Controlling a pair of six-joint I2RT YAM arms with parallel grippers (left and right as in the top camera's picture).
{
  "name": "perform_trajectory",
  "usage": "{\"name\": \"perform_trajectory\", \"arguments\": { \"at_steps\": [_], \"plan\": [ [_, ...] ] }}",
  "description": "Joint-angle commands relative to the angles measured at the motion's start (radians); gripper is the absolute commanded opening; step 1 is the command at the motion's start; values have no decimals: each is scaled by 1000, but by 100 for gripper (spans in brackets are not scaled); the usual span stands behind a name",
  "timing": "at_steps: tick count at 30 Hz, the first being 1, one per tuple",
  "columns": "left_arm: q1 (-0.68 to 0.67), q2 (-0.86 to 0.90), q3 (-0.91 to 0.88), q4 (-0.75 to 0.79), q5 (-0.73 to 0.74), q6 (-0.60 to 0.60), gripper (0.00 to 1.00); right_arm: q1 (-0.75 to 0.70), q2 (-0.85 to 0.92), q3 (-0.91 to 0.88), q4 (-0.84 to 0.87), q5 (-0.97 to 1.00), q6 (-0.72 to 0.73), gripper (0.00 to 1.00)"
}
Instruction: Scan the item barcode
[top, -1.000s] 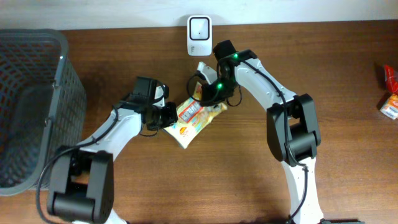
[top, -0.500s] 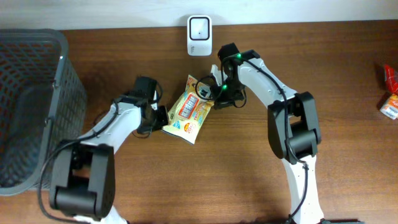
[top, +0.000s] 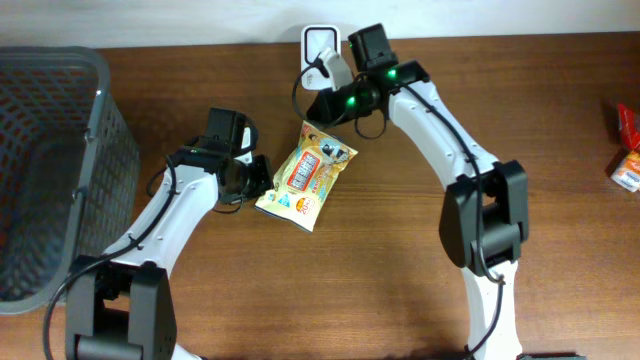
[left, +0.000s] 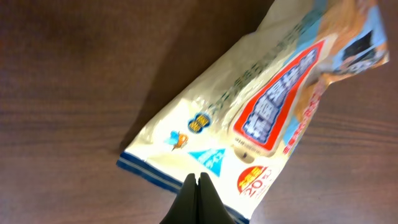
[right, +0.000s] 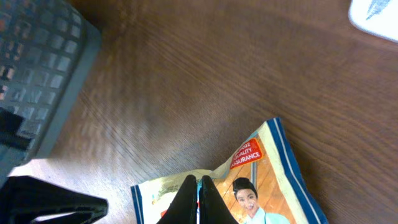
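- Snack packet (top: 305, 175) lies in the middle of the brown surface (top: 400, 260), picture side up, with one tool at each end.
- At its near end, the left tool (left: 198, 185) has its two fingers pressed tight together. They are closed on nothing, above the blue-striped bottom edge of the packet.
- At its far end, the right tool (right: 198, 188) also has its fingers pressed together. The packet lies free below the tips, so it is not clamped there either.
- Past that, the white scanner (top: 320, 45) stands at the far edge of the surface, close to the right tool.
- No barcode shows on the side facing up, so I think it is on the back. If the packet is not turned, the scanner may read nothing.
- Neither tool holds the packet. A quick lift or twist could make the packet slip out and fall.
- If the two arms grip it and pull apart too hard, the packet could tear. If they push together, it could crumple and bend the barcode.
- The right arm is close to the scanner and could bump it.
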Motion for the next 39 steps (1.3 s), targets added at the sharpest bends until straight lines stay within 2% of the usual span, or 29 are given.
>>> {"name": "perform_trajectory", "arguments": {
  "at_steps": [1,5,10,13,16,23,30,34,39],
  "plan": [
    [3,-4,3,-11,16,-11,0,6,92,1,0,64,33,4],
    [3,-4,3,-33,15,-10,0,6,135,1,-80,264,84,4],
    [3,-4,3,-47,15,-10,0,6,113,2,-225,369,117,4],
    [3,-4,3,-48,41,4,0,10,80,2,-321,377,167,4],
    [1,-4,3,-24,145,95,0,25,25,2,-394,379,216,4],
    [-10,-4,3,23,157,90,0,53,-76,2,-473,367,214,4],
    [-61,65,3,111,134,-13,0,87,-34,-9,-427,323,161,4],
    [-76,153,3,112,126,-22,0,98,12,-18,-392,327,161,4],
    [-73,192,3,47,-26,-22,0,96,49,-87,-323,363,162,4]
  ]
}}
